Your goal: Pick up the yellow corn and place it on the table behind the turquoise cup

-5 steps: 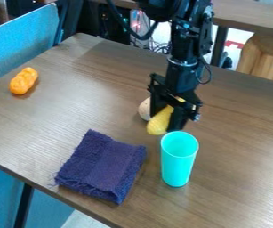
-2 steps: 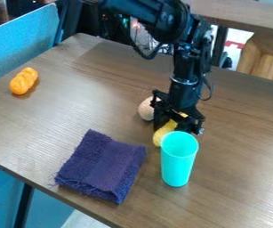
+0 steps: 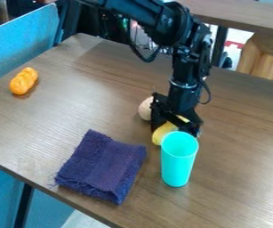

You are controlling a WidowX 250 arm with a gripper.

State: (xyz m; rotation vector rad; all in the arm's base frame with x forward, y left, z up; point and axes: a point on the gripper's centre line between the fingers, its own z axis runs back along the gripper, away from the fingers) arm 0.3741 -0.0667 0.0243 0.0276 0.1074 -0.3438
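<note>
Gripper [image 3: 174, 128] and yellow toy [image 3: 162, 133] had both come down toward the viewer over the past second, nearing a turquoise cup; the cup, cloth, orange toy and tan ball had kept their places. The black robot arm [image 3: 187, 62] came in from the top, beyond the far edge of the wooden tabletop [image 3: 239, 178], and its gripper hung low around the middle of that surface. The yellow toy lay at the gripper, slanting beneath it, its rounded near end showing on the left – whether the gripper was pinching it or spread around it could not be told.

Just in front stood the tall cup [image 3: 178, 164], upright, its rim partly overlapping the toy from this angle; any contact between them was unclear. Just beside the gripper, on its far left side, sat a tan ball [image 3: 145, 109], partly hidden. Left of the cup, near the tabletop's near-left edge, lay a folded purple cloth [image 3: 102, 167] with a frayed border. Well apart from these, by the left edge, rested a lumpy orange toy [image 3: 24, 81]. A blue panel [image 3: 22, 49] rose beyond that edge.
</note>
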